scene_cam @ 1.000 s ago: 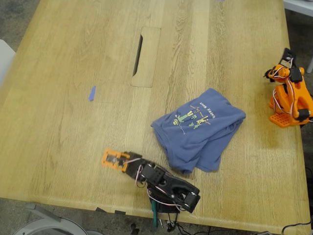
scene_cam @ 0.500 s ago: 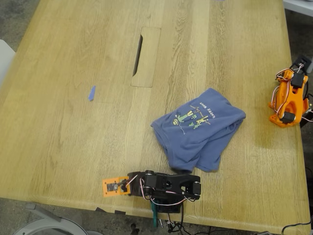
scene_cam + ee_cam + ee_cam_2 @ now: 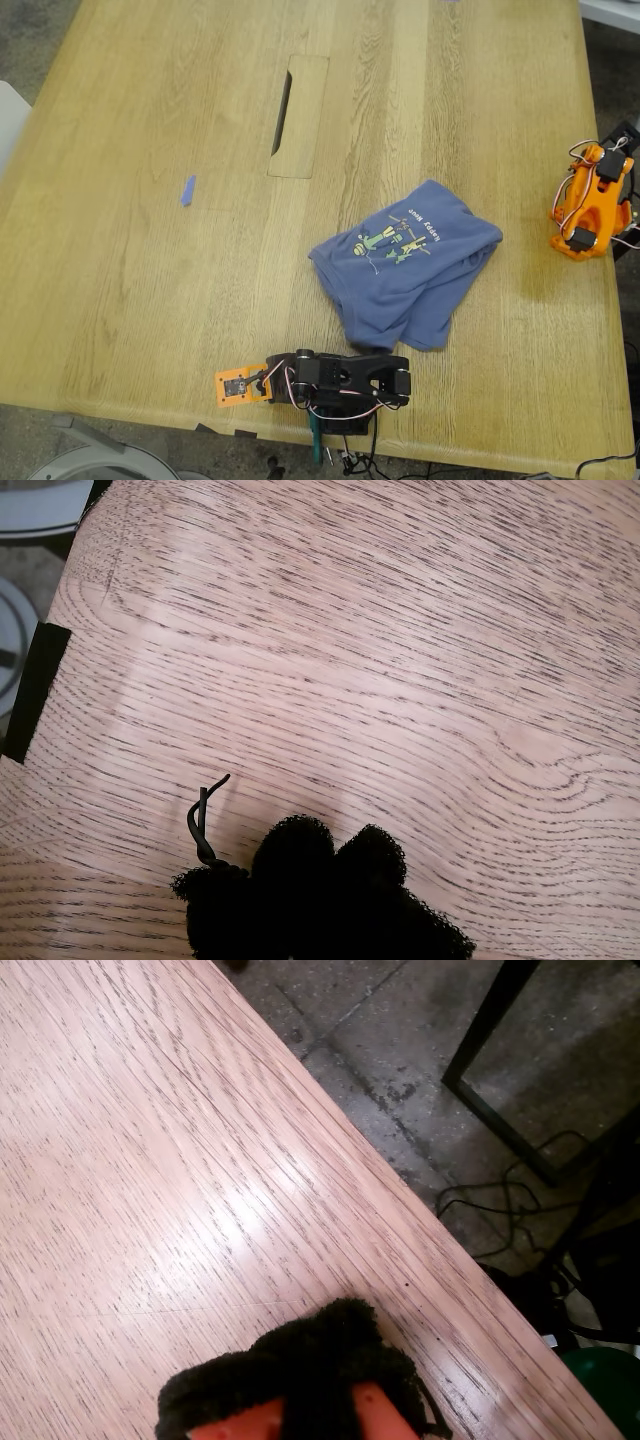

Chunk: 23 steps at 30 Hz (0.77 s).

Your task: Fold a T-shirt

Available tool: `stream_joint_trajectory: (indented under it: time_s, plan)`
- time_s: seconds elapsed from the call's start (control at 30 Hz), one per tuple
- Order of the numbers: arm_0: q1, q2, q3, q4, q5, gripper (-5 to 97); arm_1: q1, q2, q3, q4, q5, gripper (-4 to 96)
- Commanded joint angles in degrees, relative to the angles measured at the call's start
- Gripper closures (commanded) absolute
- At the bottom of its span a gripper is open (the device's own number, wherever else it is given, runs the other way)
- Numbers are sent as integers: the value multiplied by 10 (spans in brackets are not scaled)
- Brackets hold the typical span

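The slate-blue T-shirt [image 3: 405, 265] lies crumpled and partly folded on the wooden table [image 3: 150, 280], right of centre in the exterior view, its green-and-yellow print facing up. The black arm lies folded along the table's near edge. Its orange gripper is my first gripper [image 3: 232, 388] [image 3: 330, 845], well clear of the shirt, with black padded fingertips [image 3: 290, 855] pressed together over bare wood. My second gripper [image 3: 320, 1335] belongs to the orange arm [image 3: 592, 200], tucked up at the exterior view's right edge. Its foam pads look closed and hold nothing. Neither wrist view shows the shirt.
A small blue scrap of tape [image 3: 187, 190] lies toward the exterior view's left. A long cable slot [image 3: 297, 115] is cut into the table beyond the shirt. The second wrist view shows the table edge, the floor, a black frame leg [image 3: 490, 1030] and cables [image 3: 500, 1220].
The black arm has folded back and its gripper has dropped toward the table's near edge. The orange arm has turned and tucked toward the exterior view's right edge. The T-shirt has not moved.
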Motion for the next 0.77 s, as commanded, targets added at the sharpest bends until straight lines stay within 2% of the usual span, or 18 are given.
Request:
stream_joint_trajectory:
  time_s: [0.0, 0.1, 0.73]
  plan:
    - [-1, 63, -11, 4, -2, 916, 11, 0, 38, 3, 4, 908]
    - [2, 63, -11, 4, -2, 917, 14, -1, 39, 3, -10, 908]
    - [2, 63, -11, 4, -2, 917, 12, -1, 39, 3, -11, 908]
